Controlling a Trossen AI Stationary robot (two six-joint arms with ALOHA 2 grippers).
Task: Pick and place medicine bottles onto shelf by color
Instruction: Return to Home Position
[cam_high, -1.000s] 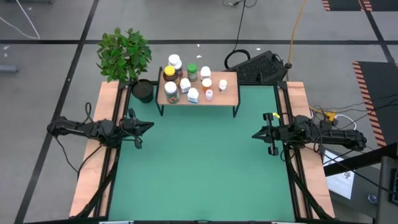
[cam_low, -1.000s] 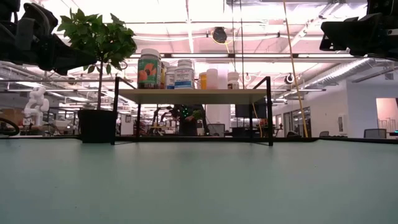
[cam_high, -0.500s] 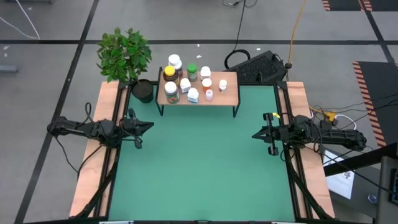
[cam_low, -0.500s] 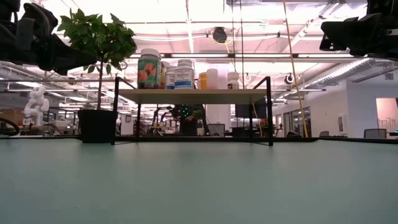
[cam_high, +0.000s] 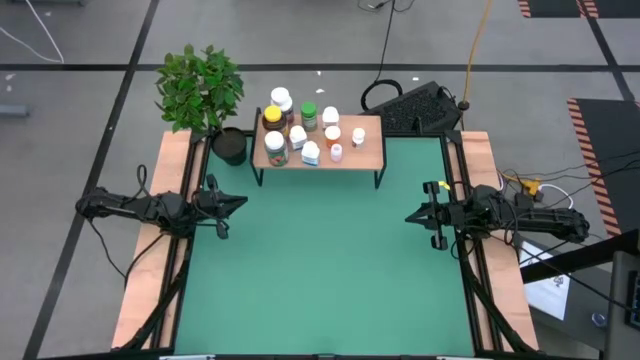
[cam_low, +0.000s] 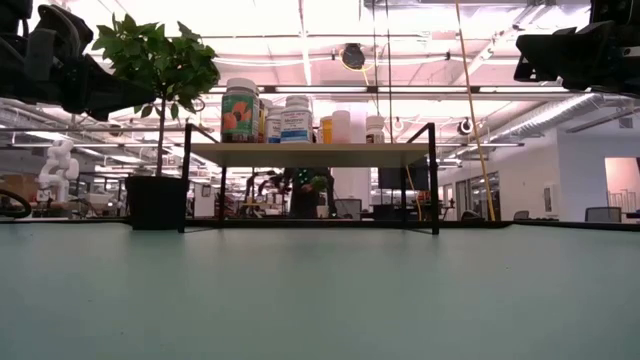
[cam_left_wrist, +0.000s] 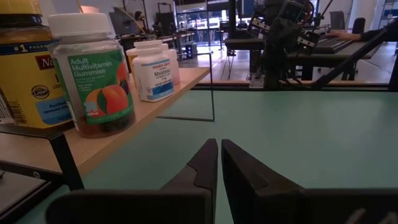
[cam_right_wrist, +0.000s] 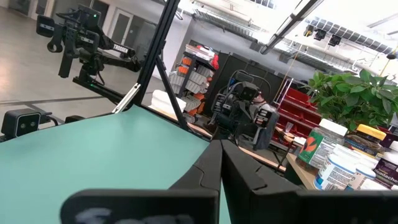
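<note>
Left jaws and right jaws closed, empty, at bench (cam_high: 320, 265) 9 and 3 o'clock edges; medicine bottles (cam_high: 275, 146) upright on shelf (cam_high: 372, 134) at 12.

The table (cam_high: 320, 270) is a flat, unpatterned green, edged by pale wood side rails (cam_high: 145, 290). The shelf (cam_high: 372, 150) has a light wood top on black legs. Most of the medicine bottles (cam_high: 298, 137) have white caps. A yellow-capped bottle (cam_high: 272, 114) sits at the shelf's 10 o'clock, a green-capped bottle (cam_high: 309, 109) near 12 o'clock, and an orange bottle (cam_high: 332, 132) mid-top. The gummy bottle (cam_left_wrist: 93, 81) carries a green label (an orange peach printed on it). The plant (cam_high: 200, 85) is leafy green in a black pot (cam_high: 230, 147). The left gripper (cam_high: 240, 201) and right gripper (cam_high: 410, 216) are dark.
</note>
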